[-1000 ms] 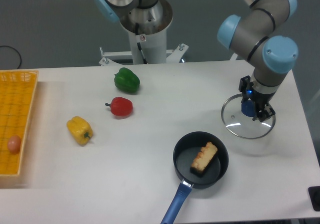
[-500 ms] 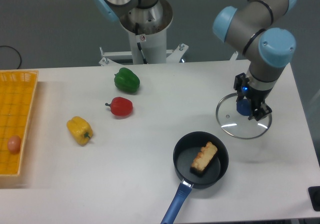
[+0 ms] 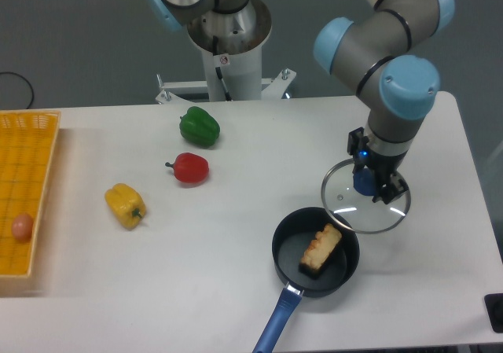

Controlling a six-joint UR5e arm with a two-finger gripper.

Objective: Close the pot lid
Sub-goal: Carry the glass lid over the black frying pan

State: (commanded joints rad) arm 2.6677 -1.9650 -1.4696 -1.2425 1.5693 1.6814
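The lid is held up by its blue knob, which is squeezed tight in the gripper, so it can be carried flat. It is hung over the top right edge of the pot on the surface, not yet set on it.

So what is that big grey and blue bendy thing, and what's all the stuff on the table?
That is a robot arm. One camera looks down at the white table from above and in front. At the arm's tip is a two-finger gripper, a bit like a hand, pinching the blue knob of a round clear glass lid and holding it over the edge of a small black pan with a long blue handle. A piece of toasted bread lies in the pan. Also there: a green pepper, a red pepper, a yellow pepper, and a yellow basket with an egg.
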